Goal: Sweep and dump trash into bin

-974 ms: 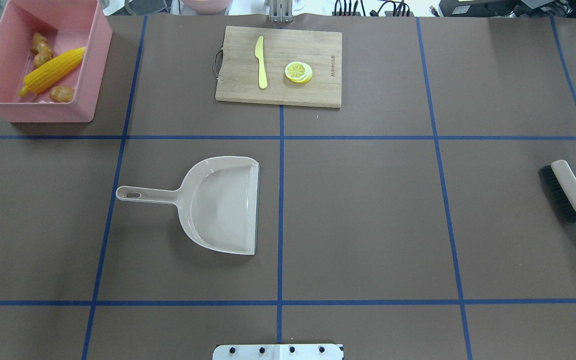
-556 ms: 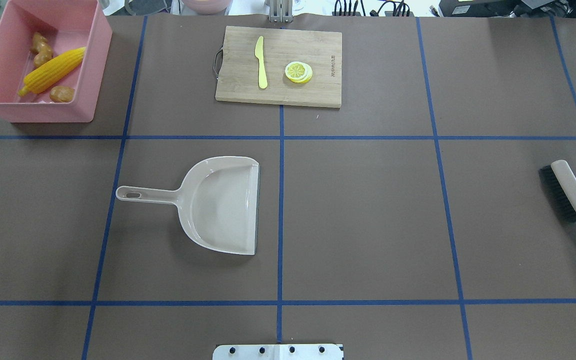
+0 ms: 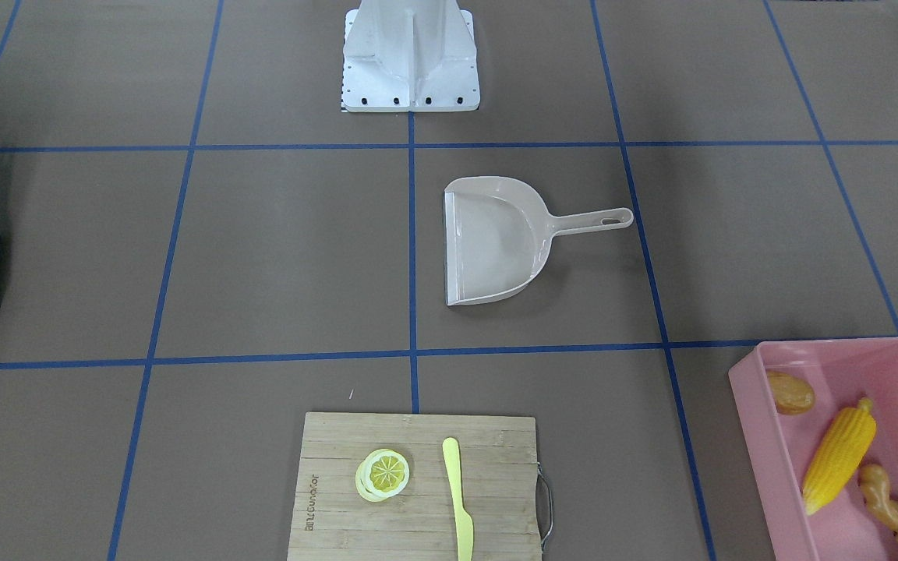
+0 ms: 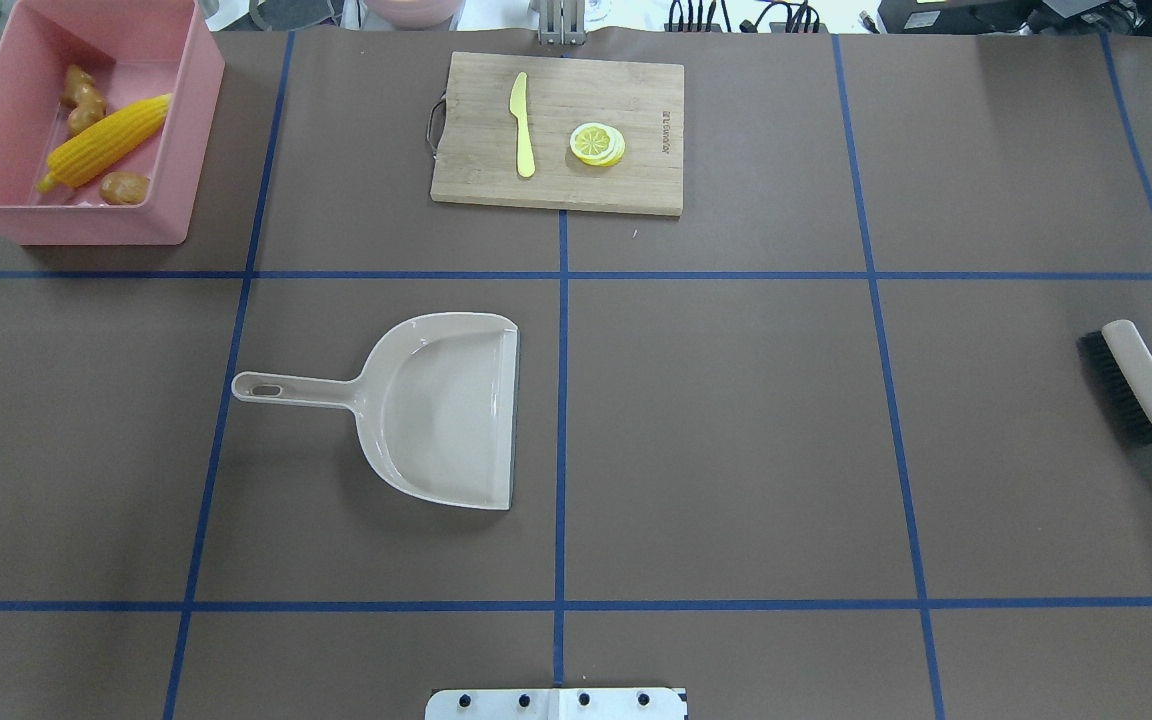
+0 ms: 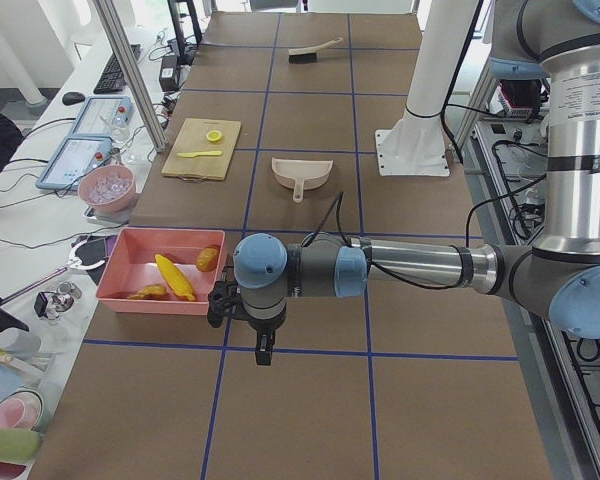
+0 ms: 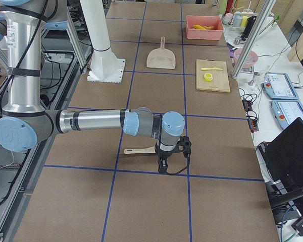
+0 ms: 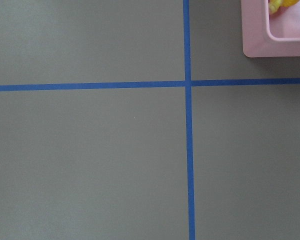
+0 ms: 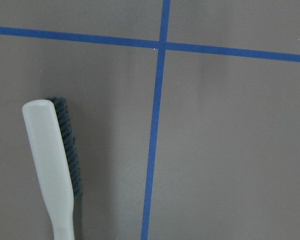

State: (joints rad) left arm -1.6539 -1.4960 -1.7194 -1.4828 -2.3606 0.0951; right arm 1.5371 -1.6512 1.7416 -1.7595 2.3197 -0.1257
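Note:
The pink bin (image 4: 66, 225) stands at the table's far left corner. Inside it lie the yellow corn cob (image 4: 108, 140), the tan ginger root (image 4: 82, 100) and the brown-orange lump (image 4: 123, 186). The beige dustpan (image 4: 446, 410) lies empty left of centre. The brush (image 4: 1141, 390) lies at the right edge. Neither gripper shows in the overhead or front view. My left gripper (image 5: 263, 345) hangs over bare table beside the bin. My right gripper (image 6: 163, 164) hangs near the brush (image 6: 139, 149). I cannot tell whether either is open or shut.
A wooden cutting board (image 4: 556, 130) at the far middle carries a yellow knife (image 4: 522, 125) and lemon slices (image 4: 596, 143). Blue tape lines grid the brown table. The robot base (image 3: 410, 62) stands at the near middle edge.

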